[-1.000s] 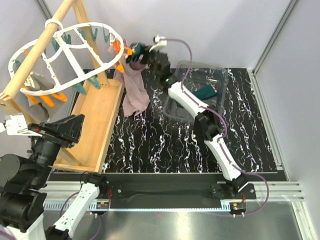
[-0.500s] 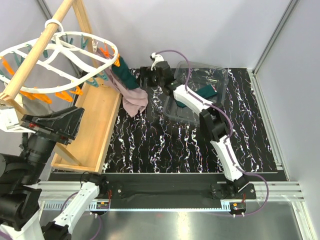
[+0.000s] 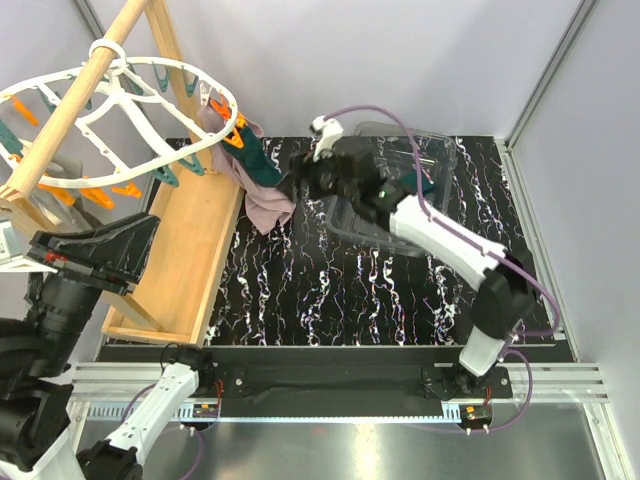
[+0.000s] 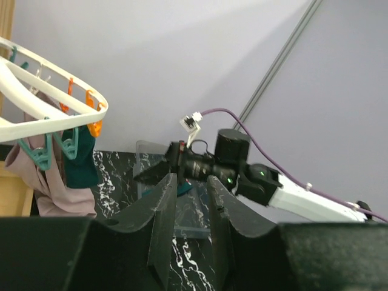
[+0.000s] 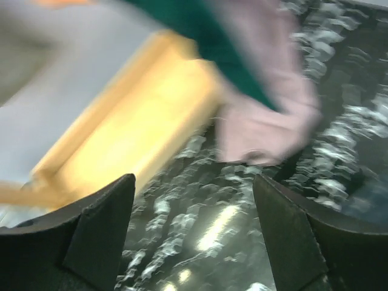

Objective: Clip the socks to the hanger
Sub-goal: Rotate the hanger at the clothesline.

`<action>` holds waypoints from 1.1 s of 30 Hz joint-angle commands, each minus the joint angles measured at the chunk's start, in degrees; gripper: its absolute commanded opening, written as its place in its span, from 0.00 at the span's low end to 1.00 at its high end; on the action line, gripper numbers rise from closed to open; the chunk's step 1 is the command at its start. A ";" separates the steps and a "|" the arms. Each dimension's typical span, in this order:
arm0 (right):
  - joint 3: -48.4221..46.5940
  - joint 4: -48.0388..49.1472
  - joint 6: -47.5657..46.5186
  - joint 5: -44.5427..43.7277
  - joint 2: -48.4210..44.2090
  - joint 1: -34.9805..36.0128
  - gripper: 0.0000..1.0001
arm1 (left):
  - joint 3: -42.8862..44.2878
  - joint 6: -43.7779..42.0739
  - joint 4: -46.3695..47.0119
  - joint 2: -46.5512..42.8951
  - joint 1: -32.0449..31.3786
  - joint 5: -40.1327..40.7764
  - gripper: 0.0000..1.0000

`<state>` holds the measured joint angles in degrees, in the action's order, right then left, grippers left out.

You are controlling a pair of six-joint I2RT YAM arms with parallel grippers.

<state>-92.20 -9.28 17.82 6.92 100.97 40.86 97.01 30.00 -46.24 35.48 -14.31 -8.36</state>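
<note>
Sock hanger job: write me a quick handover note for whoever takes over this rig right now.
Left gripper: jaws a narrow gap apart, holding nothing, pointed toward the hanger side.
Right gripper: wide open, empty, close to the hanging clothes.
Hanger: hangs on the wooden pole.
One sock hangs from it at an orange peg, beside a pink cloth.
Other sock: appears to lie in the clear bin, partly hidden by the right arm.
Done: one sock looks clipped.
Left: fetch the other sock and clip it.
</note>
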 commanded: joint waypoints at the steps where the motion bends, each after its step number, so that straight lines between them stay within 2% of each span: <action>1: 5.17 10.71 -1.48 4.33 -6.30 7.99 0.83 | 2.57 -2.13 1.33 0.20 -0.11 -1.66 0.31; 3: 7.55 17.51 -1.48 6.69 -8.68 12.29 0.82 | 2.66 -2.66 1.50 -0.85 -0.11 -0.96 0.31; 4: 8.52 23.72 -0.08 8.01 -8.68 13.36 0.78 | 2.57 -3.19 1.33 -1.20 -0.11 -0.61 0.31; 6: 8.10 29.03 1.94 11.52 -6.41 15.20 0.73 | 2.66 -3.80 0.89 -2.17 -0.11 0.27 0.30; 7: 6.26 32.79 3.69 12.32 -5.18 15.65 0.68 | 2.66 -4.33 0.63 -2.44 -0.20 0.54 0.30; 9: 2.58 37.20 5.19 13.91 -0.79 17.57 0.64 | 3.27 -4.68 0.01 -3.14 -0.11 1.06 0.30; 13: -4.29 41.08 4.24 11.99 6.33 20.48 0.50 | 3.71 -4.60 0.01 -4.02 -0.20 0.54 0.31; 16: -8.77 42.14 2.31 10.31 10.64 21.36 0.50 | 3.80 -4.07 -0.26 -4.37 -0.20 0.36 0.32; 21: -14.22 41.28 -3.30 8.90 15.13 21.63 0.67 | 2.93 -1.53 0.44 -4.98 -0.11 -1.39 0.33; 27: -16.16 40.92 -7.80 6.53 16.28 21.72 0.72 | -0.24 -0.56 1.33 -6.48 -0.11 -2.71 0.33; 33: -20.98 37.24 -10.17 6.27 18.30 21.63 0.73 | -1.74 -0.29 2.12 -6.92 -0.20 -2.28 0.33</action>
<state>-108.57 28.08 10.98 14.61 117.97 62.52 95.48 29.10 -46.65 29.19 -14.31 -9.08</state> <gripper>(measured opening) 0.731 0.329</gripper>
